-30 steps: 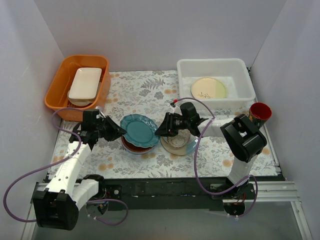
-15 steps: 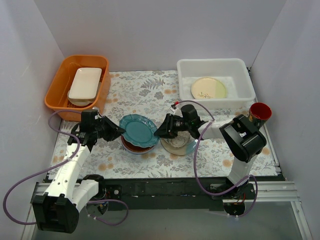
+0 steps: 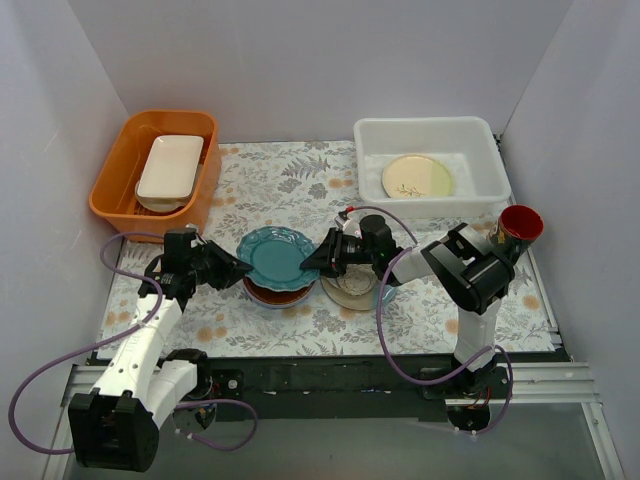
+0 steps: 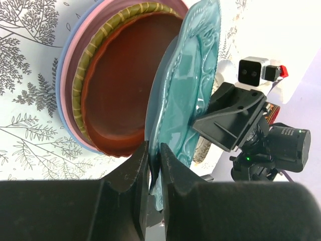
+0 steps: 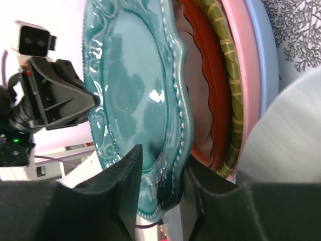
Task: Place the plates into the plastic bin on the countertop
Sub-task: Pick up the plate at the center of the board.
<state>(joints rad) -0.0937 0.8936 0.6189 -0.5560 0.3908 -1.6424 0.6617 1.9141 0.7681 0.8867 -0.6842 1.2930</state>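
Two piles are partly hidden from above: the teal plate (image 3: 275, 255) covers most of the stack (image 3: 272, 295) beneath it, and your right gripper (image 3: 312, 264) overlaps the pile (image 3: 355, 291) beside it. The teal plate sits tilted off that stack, mid-countertop (image 3: 280, 185), well apart from the plastic bin (image 3: 430, 128), which holds one cream plate (image 3: 417, 177). Your left gripper (image 4: 154, 153) pinches its left rim, jaws nearly closed. The right gripper clamps the opposite rim, one finger on each face. A second ago the right gripper stood further right; the plate has since shifted slightly left.
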